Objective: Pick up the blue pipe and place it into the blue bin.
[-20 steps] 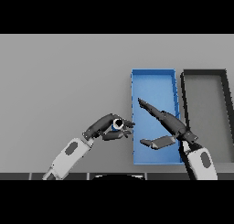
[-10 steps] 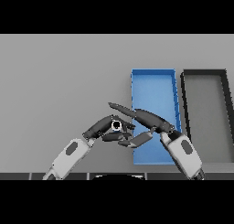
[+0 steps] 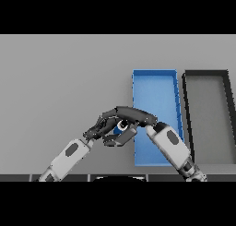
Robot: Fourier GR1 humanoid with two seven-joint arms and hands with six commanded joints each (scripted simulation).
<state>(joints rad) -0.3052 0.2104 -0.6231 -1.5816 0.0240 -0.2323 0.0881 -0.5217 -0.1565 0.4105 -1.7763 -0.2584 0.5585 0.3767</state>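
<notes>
The blue pipe is a short blue piece held above the table, just left of the blue bin. My left hand comes in from the lower left and is shut on the pipe's left side. My right hand reaches in from the lower right. Its straight fingers lie over the top of the pipe and its thumb sits below it, so the pipe is between them. Most of the pipe is hidden by the two hands.
A black bin stands right of the blue bin, side by side with it. My right forearm crosses the near end of the blue bin. Bare grey table stretches to the left and back.
My right hand has swung left from over the blue bin and now brackets the pipe. My left hand has kept the pipe and stayed almost still.
</notes>
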